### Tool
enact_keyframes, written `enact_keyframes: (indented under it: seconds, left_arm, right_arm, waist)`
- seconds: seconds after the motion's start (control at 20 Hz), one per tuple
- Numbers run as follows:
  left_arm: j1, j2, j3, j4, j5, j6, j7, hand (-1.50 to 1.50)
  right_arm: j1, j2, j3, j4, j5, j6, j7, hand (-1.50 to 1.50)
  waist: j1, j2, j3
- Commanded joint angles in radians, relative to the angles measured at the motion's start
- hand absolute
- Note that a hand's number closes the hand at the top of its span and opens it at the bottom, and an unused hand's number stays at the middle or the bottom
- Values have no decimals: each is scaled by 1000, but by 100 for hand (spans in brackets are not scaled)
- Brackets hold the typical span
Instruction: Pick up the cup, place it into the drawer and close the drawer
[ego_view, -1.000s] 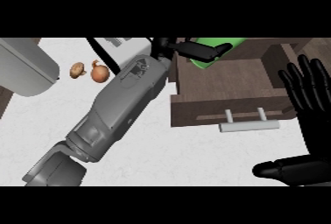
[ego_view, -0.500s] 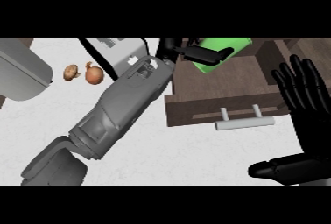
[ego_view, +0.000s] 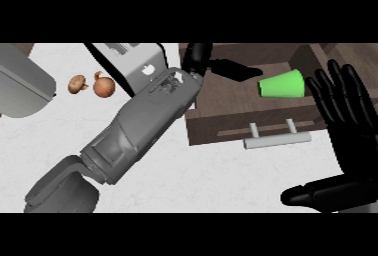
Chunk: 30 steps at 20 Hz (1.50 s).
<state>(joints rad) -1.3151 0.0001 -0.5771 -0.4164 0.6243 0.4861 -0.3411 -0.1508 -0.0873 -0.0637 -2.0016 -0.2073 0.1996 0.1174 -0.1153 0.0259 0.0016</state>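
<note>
The green cup lies on its side inside the open brown drawer, whose front carries a pale bar handle. My left forearm reaches diagonally up from the lower left. Its black left hand is over the drawer's back left part, open, with a small gap between its fingers and the cup. My right hand stands open at the right edge, fingers up, just right of the cup and the drawer front, its thumb low at the bottom right.
A brown mushroom and a brown onion lie on the white counter at the upper left. A grey rounded vessel sits at the far left. A white appliance stands behind my left forearm.
The left hand has let go of the green cup, which now lies to the right of it inside the drawer. The right hand has stayed at the right edge.
</note>
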Motion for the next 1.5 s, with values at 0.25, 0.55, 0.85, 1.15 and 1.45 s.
enact_keyframes:
  seconds: [0.25, 0.55, 0.85, 1.15, 1.45]
  left_arm:
    - [4, 0, 71, -86, 129, -64, -151, -150]
    - [55, 9, 129, -144, 146, -96, -106, -150]
    - [193, 130, 178, -289, 172, -126, -99, -150]
    - [418, 240, 164, -559, 167, -75, -29, -150]
    - [656, 380, 187, -850, 182, -86, 33, -150]
  right_arm:
    - [-1, -29, -64, -50, -150, 24, 78, -150]
    - [69, -60, -51, -75, -124, 82, 47, 150]
    - [94, -173, -54, -110, -41, 173, 43, 150]
    - [165, -210, -44, -116, 34, 218, 36, 150]
    - [147, -190, -8, -22, 181, 196, -26, 150]
  waist:
    - [51, -13, -1]
    - [106, -27, -1]
    - [129, -34, -2]
    - [147, -40, -2]
    - [147, -34, -1]
